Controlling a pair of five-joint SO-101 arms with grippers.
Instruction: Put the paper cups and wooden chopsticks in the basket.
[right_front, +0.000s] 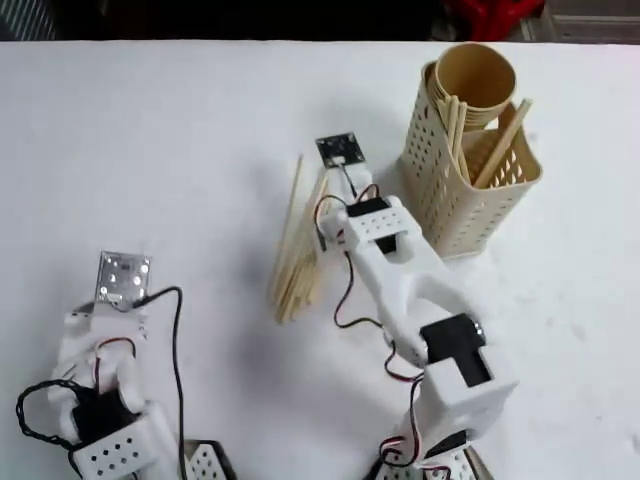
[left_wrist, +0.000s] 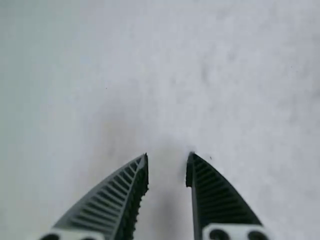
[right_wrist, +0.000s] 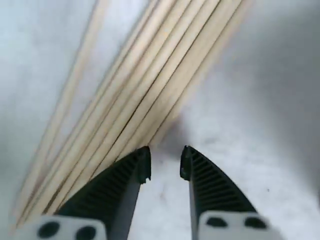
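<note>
Near the cream perforated plastic basket (right_front: 440, 190), the right gripper (right_wrist: 165, 150) hangs slightly parted at loose pale wooden chopsticks (right_wrist: 150, 85); the left gripper (left_wrist: 167, 156), farther off, parted, empty.

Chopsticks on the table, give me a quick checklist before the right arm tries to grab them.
1. Right gripper open with nothing between its jaws: ok.
2. Jaws set around the loose chopsticks: not ok. The gap is over bare table beside the bundle's edge.
3. Basket upright and ready to receive: ok.
4. Paper cups in the basket: ok.
5. Left gripper out of the way: ok, it is open over bare table.
6. How many sticks one grip would catch: cannot tell.
</note>
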